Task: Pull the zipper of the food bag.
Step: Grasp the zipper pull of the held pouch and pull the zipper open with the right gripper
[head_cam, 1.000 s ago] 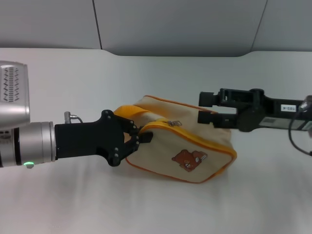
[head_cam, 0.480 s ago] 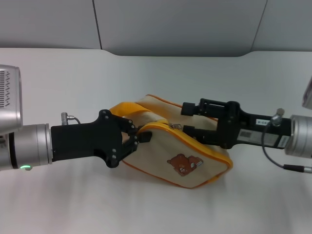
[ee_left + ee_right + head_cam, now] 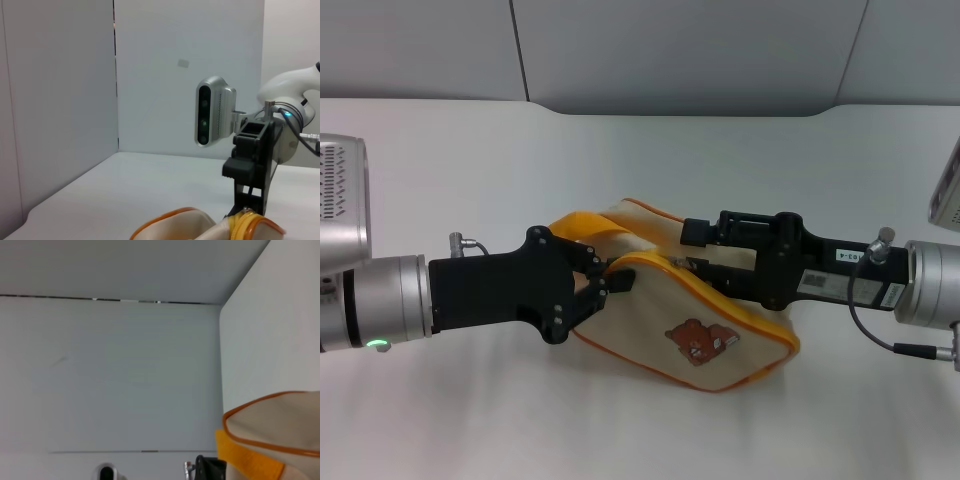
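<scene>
Both grippers flanked the food bag [image 3: 685,310] on my head camera: the left gripper [image 3: 603,283] clenched its orange handle end, and the right gripper [image 3: 692,248] stood spread around the zipper [image 3: 705,283] pull at its top edge. From my left wrist camera, the right gripper [image 3: 246,210] hung just above the bag [image 3: 200,229]. My right wrist camera caught the bag's [image 3: 280,425] piped corner and orange handle, and part of the left gripper.

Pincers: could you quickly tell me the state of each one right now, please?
Left pincer: closed on the end of the food bag.
Right pincer: open, its fingers either side of the zipper, not yet gripping.
</scene>
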`<state>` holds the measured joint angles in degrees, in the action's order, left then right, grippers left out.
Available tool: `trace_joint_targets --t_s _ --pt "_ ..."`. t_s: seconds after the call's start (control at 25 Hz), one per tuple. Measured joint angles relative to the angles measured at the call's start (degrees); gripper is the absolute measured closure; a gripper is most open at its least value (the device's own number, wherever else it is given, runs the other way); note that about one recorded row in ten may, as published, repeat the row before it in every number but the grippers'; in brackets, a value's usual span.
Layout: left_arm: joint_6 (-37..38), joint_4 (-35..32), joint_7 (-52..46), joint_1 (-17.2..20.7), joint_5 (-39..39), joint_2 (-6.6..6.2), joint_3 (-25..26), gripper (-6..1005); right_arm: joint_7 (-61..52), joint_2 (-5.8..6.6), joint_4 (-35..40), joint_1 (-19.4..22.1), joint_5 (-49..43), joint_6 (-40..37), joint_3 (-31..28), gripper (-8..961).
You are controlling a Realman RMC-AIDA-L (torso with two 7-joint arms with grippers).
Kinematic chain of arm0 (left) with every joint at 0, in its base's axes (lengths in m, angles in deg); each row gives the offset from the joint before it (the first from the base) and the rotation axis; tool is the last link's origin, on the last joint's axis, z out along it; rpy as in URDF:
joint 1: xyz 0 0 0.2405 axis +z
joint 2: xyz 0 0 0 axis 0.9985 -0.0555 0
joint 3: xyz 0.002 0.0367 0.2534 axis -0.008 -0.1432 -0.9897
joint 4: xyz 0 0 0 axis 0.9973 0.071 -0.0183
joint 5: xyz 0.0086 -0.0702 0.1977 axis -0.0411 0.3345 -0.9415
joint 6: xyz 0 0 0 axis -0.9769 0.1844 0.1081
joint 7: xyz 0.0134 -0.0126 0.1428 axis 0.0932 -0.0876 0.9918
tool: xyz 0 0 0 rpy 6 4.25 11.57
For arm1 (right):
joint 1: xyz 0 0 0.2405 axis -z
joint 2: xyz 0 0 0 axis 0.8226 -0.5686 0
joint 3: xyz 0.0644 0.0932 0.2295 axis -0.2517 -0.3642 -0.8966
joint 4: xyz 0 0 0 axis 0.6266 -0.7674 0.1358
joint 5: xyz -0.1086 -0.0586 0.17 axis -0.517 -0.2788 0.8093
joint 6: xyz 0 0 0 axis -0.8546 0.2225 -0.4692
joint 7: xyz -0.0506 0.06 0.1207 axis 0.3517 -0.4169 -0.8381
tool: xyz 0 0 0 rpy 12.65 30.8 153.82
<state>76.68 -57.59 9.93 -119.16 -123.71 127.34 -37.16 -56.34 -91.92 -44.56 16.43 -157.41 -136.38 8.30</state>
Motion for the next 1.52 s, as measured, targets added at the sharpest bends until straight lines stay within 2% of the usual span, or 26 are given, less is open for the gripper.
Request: trace_joint_targets --t_s 0.28,0.44,0.68,0.92,1.2,1.36,1.52 --pt "-0.2 0.6 -0.1 0.0 0.5 -0.04 0.2 940 0.0 -0.01 0.2 0.4 0.0 -0.7 -0.3 371" --pt "-0.4 0.6 -0.2 0.2 0.6 -0.09 0.2 938 0.4 -0.01 0.2 0.9 0.0 -1.1 -0.6 618" --pt "-0.5 0.7 -0.2 0.3 0.6 -0.09 0.0 935 1.8 -0.01 0.1 0.9 0.0 -0.9 -0.6 667" --pt "-0.3 0.7 -0.2 0.3 0.6 -0.02 -0.1 932 3.9 -0.24 0.1 0.6 0.0 -0.3 -0.7 764" --pt "0.0 0.8 -0.2 0.4 0.6 0.00 -0.1 928 7.0 -0.53 0.2 0.3 0.1 -0.1 -0.1 953" --pt "0.0 0.8 -0.2 0.6 0.6 -0.02 0.1 926 7.9 -0.71 0.6 0.8 0.1 -0.1 -0.1 932" --pt "-0.1 0.7 -0.2 1.1 0.6 -0.18 0.6 924 8.2 -0.96 3.5 3.5 0.1 0.0 -0.1 911"
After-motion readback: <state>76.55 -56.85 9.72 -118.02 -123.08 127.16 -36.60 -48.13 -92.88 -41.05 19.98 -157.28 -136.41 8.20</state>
